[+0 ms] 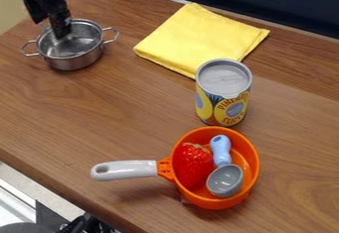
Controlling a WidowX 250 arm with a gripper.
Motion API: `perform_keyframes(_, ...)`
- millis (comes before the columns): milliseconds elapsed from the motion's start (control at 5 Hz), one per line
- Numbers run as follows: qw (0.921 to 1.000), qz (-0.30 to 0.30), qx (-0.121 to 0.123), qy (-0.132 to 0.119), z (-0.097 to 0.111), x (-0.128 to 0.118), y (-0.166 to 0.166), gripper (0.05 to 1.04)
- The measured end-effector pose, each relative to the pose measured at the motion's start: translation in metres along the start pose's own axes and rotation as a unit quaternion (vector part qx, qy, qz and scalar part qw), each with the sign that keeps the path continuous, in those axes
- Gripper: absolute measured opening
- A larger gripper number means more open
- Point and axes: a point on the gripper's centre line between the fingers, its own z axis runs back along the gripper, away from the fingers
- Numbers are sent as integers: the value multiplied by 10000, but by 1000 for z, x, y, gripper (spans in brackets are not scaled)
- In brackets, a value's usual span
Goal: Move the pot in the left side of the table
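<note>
Silvery metal, the two-handled pot point(71, 59) stands upright at the table's point(132, 110) upper left, its handle-to-handle axis slanting from lower left to upper right. The black gripper point(61, 30) hangs within its rim; how far open, or whether gripping anything, I cannot tell. Beyond lie a folded yellow cloth point(198, 38), an upright can point(224, 103) and an orange saucepan point(215, 203), grey-white handle leftward, holding a strawberry point(192, 165) and blue-handled scoop point(225, 180).
</note>
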Motion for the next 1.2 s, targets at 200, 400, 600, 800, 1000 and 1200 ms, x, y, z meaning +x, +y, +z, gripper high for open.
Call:
perform_keyframes(200, 9997, 131, 21, -211, 21, 4, -2, 999)
perform_keyframes(400, 9995, 11, -130, -297, 37, -8, -20, 999)
perform_keyframes(600, 9992, -46, -283, -282, 42, -19, -35, 999)
perform_keyframes(800, 9968, -379, -472, -513, 58, -32, -61, 999)
perform_keyframes(1000, 9937, -767, -557, -591, 72, -59, -81, 999)
perform_keyframes(1200, 9908, -1088, -579, -555, 75, -81, -96, 999)
